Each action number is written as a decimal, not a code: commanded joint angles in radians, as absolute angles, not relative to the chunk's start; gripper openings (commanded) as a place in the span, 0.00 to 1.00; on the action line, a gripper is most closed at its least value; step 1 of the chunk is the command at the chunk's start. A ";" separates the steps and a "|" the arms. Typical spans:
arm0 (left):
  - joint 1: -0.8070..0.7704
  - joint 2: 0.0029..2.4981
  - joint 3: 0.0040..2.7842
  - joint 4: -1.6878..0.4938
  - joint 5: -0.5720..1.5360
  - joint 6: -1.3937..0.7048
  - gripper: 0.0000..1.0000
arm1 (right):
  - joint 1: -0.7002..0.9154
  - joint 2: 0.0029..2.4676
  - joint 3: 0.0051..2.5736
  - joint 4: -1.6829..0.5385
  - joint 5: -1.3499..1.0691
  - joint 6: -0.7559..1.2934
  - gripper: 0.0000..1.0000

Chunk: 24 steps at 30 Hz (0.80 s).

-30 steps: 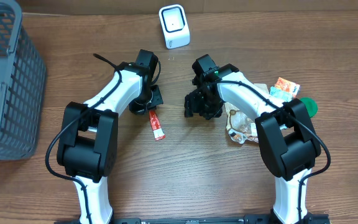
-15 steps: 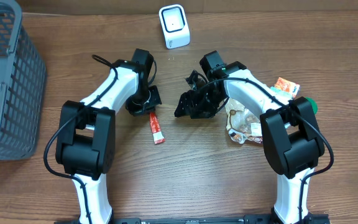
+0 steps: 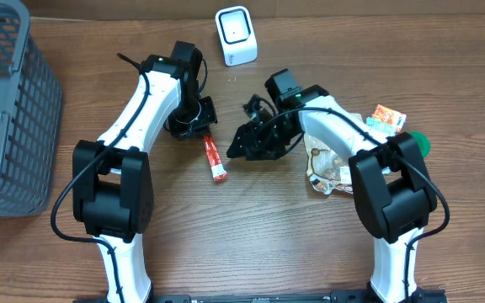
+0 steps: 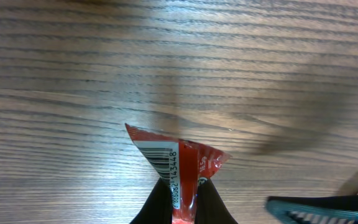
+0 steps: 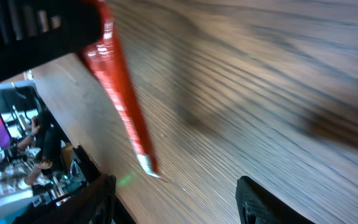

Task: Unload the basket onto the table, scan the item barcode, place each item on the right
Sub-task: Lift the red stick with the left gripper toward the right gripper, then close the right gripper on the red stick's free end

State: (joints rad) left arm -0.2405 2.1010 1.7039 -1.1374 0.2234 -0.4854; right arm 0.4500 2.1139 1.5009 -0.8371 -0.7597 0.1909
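My left claw (image 4: pixel 182 190) is pressed together on one end of a slim red foil sachet (image 4: pixel 188 165), the two dark fingertips pinching it right at the bottom edge of the left wrist view. My right claw (image 5: pixel 176 183) is spread, with nothing between its fingers, only wood grain; from above it sits just to the right of the sachet and apart from it. The brown wooden bench (image 3: pixel 268 236) carries a small white box-shaped barcode scanner (image 3: pixel 235 35) at the far edge, beyond both claws, with bare wood between it and the sachet. A grey plastic mesh basket (image 3: pixel 32 109) stands well off to the left. To the right, partly under my right arm, lies a heap of crinkled snack packets (image 3: pixel 327 164), with an orange packet (image 3: pixel 388 116) and a round green item (image 3: pixel 419 143) beside it. From overhead the sachet lies between the two claws, running from the left claw toward me, red along its length with a pale tip. Up close I see a white panel with black bars and a row of digits beside the red. I cannot tell whether its free end touches the bench. The right wrist view shows it as a blurred red strip.
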 commanded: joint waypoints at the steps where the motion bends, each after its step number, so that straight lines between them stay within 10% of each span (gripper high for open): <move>1: -0.241 2.109 1.726 -1.145 0.261 -0.451 0.04 | 0.508 2.091 1.492 -0.799 -0.795 0.193 0.63; 24: -0.251 2.109 1.724 -1.177 0.229 -0.414 0.04 | 0.562 2.091 1.492 -0.730 -0.612 0.192 0.63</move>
